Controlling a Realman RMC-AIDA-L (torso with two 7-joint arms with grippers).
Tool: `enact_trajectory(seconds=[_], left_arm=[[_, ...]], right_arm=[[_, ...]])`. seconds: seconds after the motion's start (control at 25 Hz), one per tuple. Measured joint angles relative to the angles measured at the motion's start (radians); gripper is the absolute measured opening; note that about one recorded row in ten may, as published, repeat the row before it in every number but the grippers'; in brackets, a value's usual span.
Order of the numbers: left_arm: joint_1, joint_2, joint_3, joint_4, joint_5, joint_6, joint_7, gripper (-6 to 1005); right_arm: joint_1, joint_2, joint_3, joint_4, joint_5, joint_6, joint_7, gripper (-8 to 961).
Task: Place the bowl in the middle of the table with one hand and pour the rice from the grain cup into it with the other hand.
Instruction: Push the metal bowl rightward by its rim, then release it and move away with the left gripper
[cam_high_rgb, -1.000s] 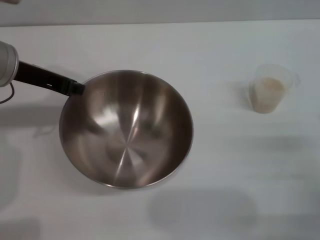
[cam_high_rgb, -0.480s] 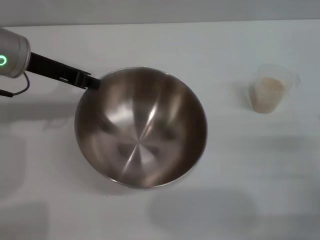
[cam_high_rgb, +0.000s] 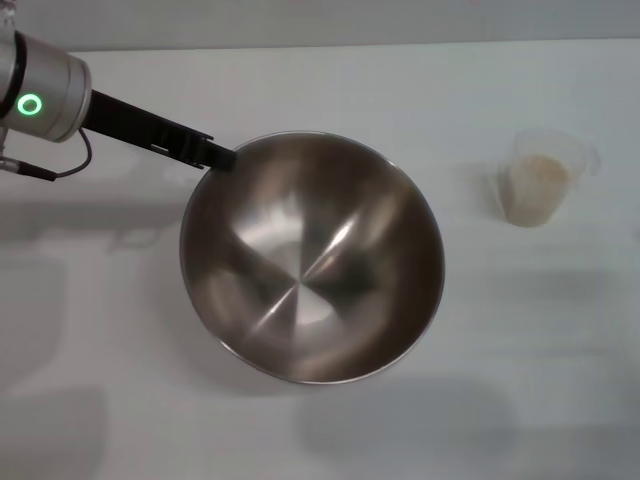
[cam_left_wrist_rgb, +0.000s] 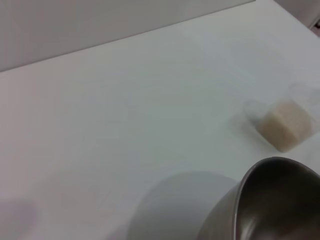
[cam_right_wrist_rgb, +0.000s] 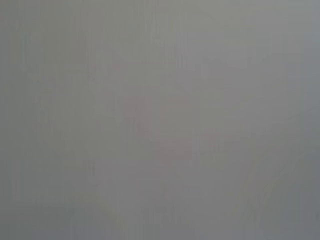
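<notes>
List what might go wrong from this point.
The left claw grips the steel bowl only at its rim, and the bowl looks tilted, so it may slip or swing. The grain cup of rice stands to the bowl's right on the table; overshooting could topple it.

Left arm (cam_high_rgb: 45, 100): white cylindrical wrist, green ring light, black fingers (cam_high_rgb: 160, 138), thin cable.

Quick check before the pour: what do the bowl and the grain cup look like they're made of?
The bowl looks like brushed stainless steel: grey, with streaky reflections. The grain cup seems translucent plastic: the beige rice shows through its wall.
</notes>
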Motion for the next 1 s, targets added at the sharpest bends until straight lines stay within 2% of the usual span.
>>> enact_trajectory(seconds=[0.32, 0.8, 1.0], left_arm=[[-0.035, 0.005, 0.0, 0.056, -0.04, -0.001, 0.024, 28], [-0.084, -0.004, 0.001, 0.108, -0.05, 0.017, 0.048, 29], [-0.127, -0.002, 0.002, 0.162, -0.055, 0.026, 0.051, 29]], right_arm=[[0.003, 0.0, 0.0, 0.0, 0.0, 0.0, 0.0, 834], [0.005, 0.0, 0.0, 0.0, 0.0, 0.0, 0.0, 833], [0.009, 0.0, 0.0, 0.0, 0.0, 0.0, 0.0, 833]])
